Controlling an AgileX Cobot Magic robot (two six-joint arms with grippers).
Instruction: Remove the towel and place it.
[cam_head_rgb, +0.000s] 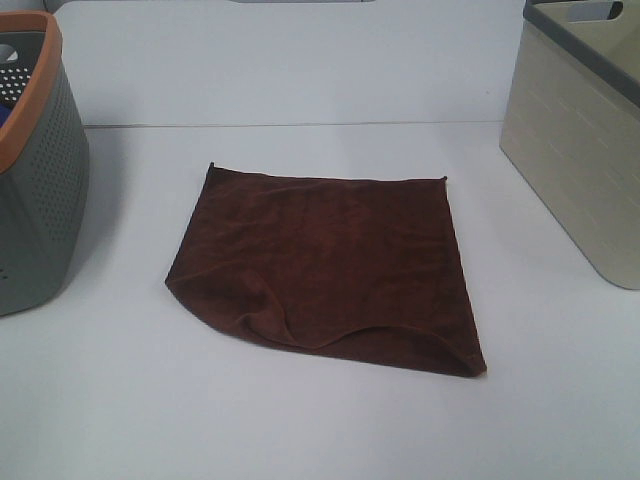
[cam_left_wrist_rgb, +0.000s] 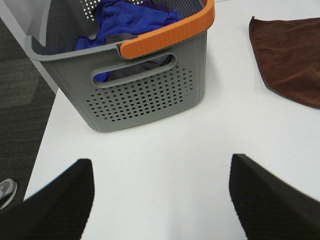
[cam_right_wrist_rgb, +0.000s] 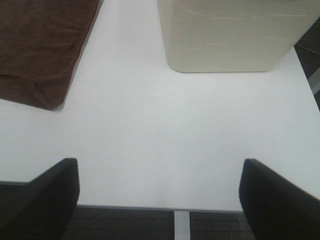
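The towel (cam_head_rgb: 330, 265), a dark reddish-brown cloth, lies spread on the white table in the middle of the exterior view, its near edge rumpled. One corner of the towel (cam_left_wrist_rgb: 292, 57) shows in the left wrist view and another part of the towel (cam_right_wrist_rgb: 40, 47) in the right wrist view. My left gripper (cam_left_wrist_rgb: 160, 200) is open over bare table, near the grey basket and apart from the towel. My right gripper (cam_right_wrist_rgb: 160, 197) hangs open at the table's front edge, also apart from the towel. Neither arm appears in the exterior view.
A grey perforated basket with an orange rim (cam_head_rgb: 35, 160) stands at the left and holds blue cloth (cam_left_wrist_rgb: 127, 20). A cream basket (cam_head_rgb: 580, 140) stands at the right. The table's front edge (cam_right_wrist_rgb: 150, 206) lies under the right gripper, with dark floor beyond.
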